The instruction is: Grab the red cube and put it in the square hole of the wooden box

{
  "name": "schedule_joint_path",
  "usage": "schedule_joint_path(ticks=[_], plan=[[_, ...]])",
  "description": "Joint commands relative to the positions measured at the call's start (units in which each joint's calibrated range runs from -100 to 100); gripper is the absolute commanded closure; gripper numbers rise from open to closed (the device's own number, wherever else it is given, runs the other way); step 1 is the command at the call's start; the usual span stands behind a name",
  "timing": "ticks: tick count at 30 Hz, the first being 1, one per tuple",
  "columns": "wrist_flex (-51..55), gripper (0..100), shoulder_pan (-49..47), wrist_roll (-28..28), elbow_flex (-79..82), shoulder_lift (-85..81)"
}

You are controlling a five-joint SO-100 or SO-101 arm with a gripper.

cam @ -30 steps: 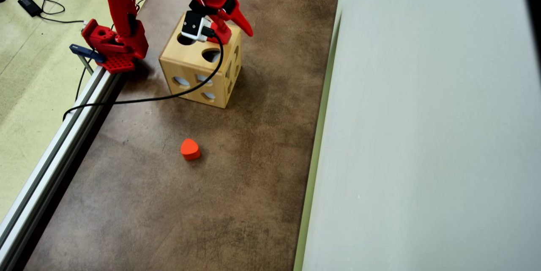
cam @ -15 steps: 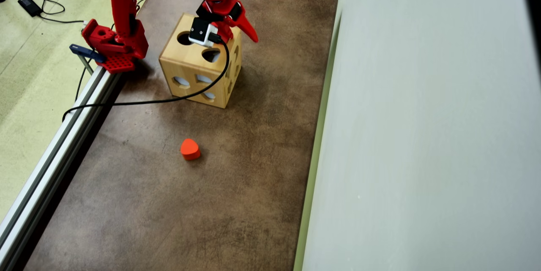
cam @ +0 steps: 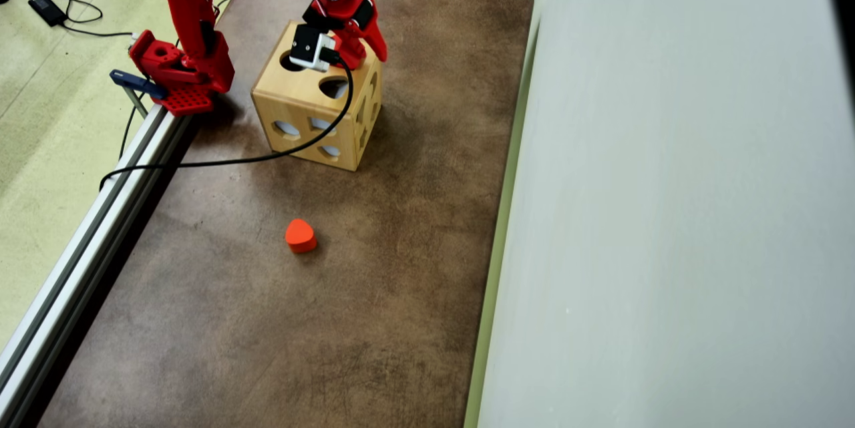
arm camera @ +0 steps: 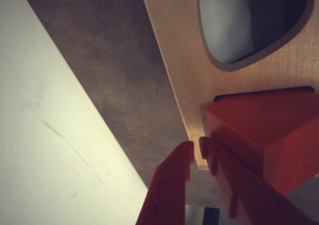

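Overhead view: orange heart block (cam: pixel 300 236) alone, well apart from wooden box (cam: pixel 314 107)

Over the last 1 second the gripper (cam: pixel 374 54) swings its spread finger back in; its fingertips (arm camera: pixel 187 155) now nearly meet above the wooden box (cam: pixel 294 97), beside the red cube (arm camera: pixel 259 130).

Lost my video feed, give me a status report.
Gripper shut, empty, at wooden box top edge. Red cube tilted in square hole, not through. Nothing blocking.
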Motion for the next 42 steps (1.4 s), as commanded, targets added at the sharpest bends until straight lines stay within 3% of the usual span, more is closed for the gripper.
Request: schedule_joint_path(ticks=[1,11,20,24,34,42], plan=[[6.6,96,-2.4,0.0,12.0,1.5],[8.9,93,-1.8,0.4,-14.1,1.6],[12.4,68,-1.8,0.5,-15.4,0.7],[12.4,62,-1.8,0.5,-15.8,0.1],[12.3,62,-1.8,0.4,-32.0,-1.6],[12.8,62,-2.5,0.6,-23.3,-8.3]])
